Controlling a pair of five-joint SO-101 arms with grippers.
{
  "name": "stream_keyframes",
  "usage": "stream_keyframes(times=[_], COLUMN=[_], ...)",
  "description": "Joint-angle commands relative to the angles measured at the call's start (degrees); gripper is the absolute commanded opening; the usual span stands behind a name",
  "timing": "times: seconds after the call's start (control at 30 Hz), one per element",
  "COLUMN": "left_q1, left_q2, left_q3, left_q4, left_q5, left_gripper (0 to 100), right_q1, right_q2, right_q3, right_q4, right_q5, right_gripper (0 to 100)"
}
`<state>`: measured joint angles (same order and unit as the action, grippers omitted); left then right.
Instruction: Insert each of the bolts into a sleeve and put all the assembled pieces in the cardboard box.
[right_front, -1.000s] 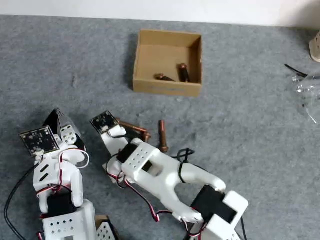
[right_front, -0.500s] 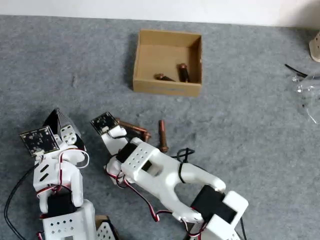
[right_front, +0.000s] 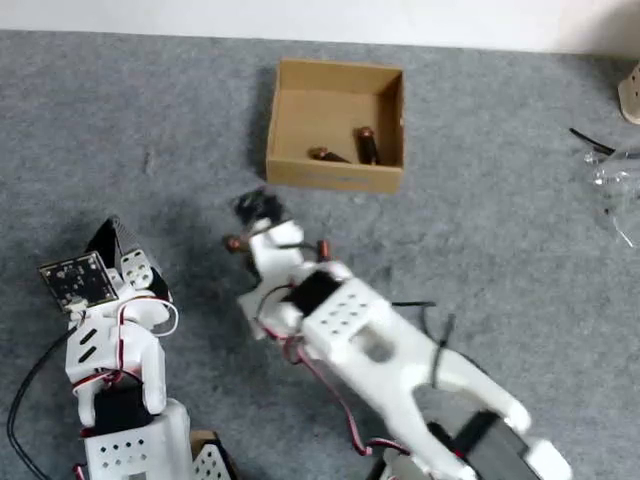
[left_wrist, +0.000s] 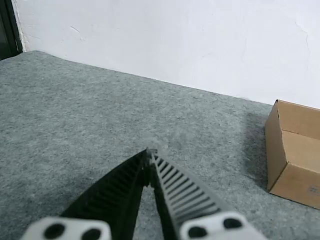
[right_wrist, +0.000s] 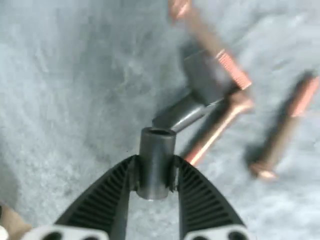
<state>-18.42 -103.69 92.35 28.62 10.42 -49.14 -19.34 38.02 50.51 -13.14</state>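
While the right gripper (right_wrist: 156, 163) is clamped on a dark sleeve (right_wrist: 157, 145), that sleeve stands upright between the two ribbed fingers (right_wrist: 117, 192), its open mouth clear of the tips and its lower part pinched between them. In the high view this gripper (right_front: 258, 208) hangs over the grey felt table (right_front: 520, 260), and the cardboard box (right_front: 330, 178) lies at about 1 o'clock from it, near but apart. Two assembled pieces (right_front: 328, 155) lie inside the box by its near wall, toward the 5 o'clock corner. Just past the held sleeve, a second sleeve (right_wrist: 181, 115) lies on its side on the felt, touching a copper bolt (right_wrist: 215, 131). Another bolt (right_wrist: 284, 129) lies apart from both, and a third bolt (right_wrist: 200, 30) crosses a dark piece too blurred to name. The left gripper (left_wrist: 149, 156) is closed on nothing, its tips touching. From above it sits at about 10 o'clock from the right gripper, well apart, high over the felt
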Motion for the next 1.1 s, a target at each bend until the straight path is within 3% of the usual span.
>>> stream_keyframes(times=[0.0, 0.27, 0.37, 0.53, 0.67, 0.73, 0.9, 1.07], left_q1=[2.6, 5.8, 8.0, 11.9, 19.0, 22.1, 22.8, 22.5], left_q2=[-0.6, 4.0, 15.0, 38.5, 53.3, 58.6, 66.2, 68.4], left_q3=[-5.8, -11.9, -20.6, -30.8, -36.1, -38.0, -42.2, -42.9], left_q4=[1.8, 7.3, 12.6, 13.1, 13.1, 13.1, 13.4, 13.2], left_q5=[0.4, 0.4, 0.4, 0.6, 0.7, 4.4, 22.2, 26.5], left_gripper=[1, 1, 1, 1, 1, 4, 11, 11], right_q1=[4.5, 11.9, 13.8, 18.1, 21.1, 21.7, 21.9, 22.0], right_q2=[-10.0, -26.7, -31.4, -37.3, -42.6, -45.6, -51.6, -53.4], right_q3=[1.5, 8.1, 10.0, 14.2, 17.8, 19.3, 23.5, 28.0], right_q4=[0.5, 0.5, 0.5, 0.5, 0.5, 0.5, 0.4, -2.3], right_q5=[2.8, 5.2, 6.9, 7.2, 7.2, 7.3, 10.5, 10.6], right_gripper=[0.5, 0.5, 0.5, 0.5, 0.5, 0.5, 0.5, 0.5])
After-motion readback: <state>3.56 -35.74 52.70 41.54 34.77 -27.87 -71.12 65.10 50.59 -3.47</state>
